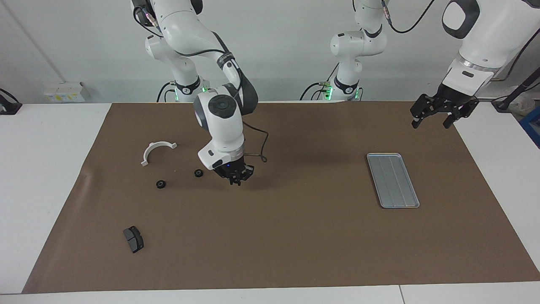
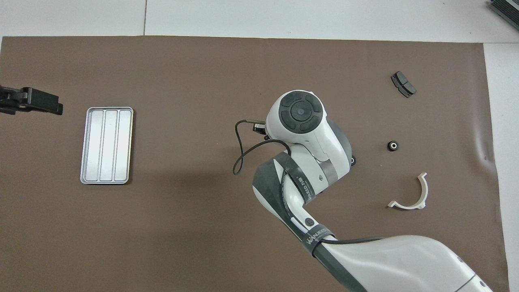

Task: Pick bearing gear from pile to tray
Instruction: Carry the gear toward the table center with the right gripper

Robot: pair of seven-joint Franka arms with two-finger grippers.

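The pile lies toward the right arm's end of the mat: two small black bearing gears, a white half-ring bracket and a dark pad. My right gripper hangs shut a hand's width above the mat beside the gear closer to the middle. Whether anything sits between its tips does not show. In the overhead view its own wrist hides it. The silver tray lies empty toward the left arm's end. My left gripper waits open in the air over the mat's corner by the tray.
A brown mat covers most of the white table. The other gear, the bracket and the pad lie spread apart. A black cable loops from the right wrist.
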